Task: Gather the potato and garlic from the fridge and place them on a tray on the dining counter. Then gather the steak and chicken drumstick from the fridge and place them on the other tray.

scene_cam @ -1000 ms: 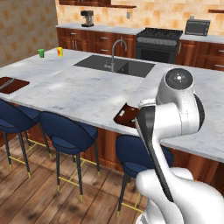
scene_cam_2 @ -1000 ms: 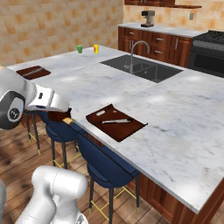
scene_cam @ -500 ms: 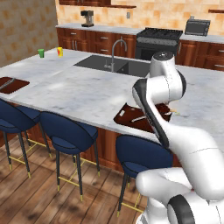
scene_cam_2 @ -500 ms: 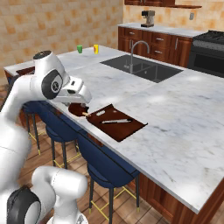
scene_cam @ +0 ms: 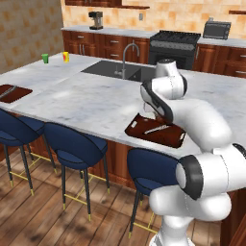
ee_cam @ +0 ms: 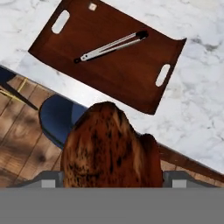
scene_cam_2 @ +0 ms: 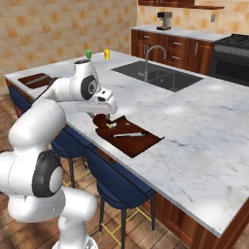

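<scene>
Hand view: jaws spread wide around a mottled brown lump point(ee_cam: 107, 146), probably the chicken drumstick, above the dark wooden tray point(ee_cam: 127, 74) holding metal tongs point(ee_cam: 111, 46); a small off-white garlic point(ee_cam: 92, 6) lay there; placement pending.

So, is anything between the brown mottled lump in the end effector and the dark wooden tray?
Nothing visible between the brown mottled lump and the dark wooden tray. On it, silver tongs lie across the middle.
</scene>
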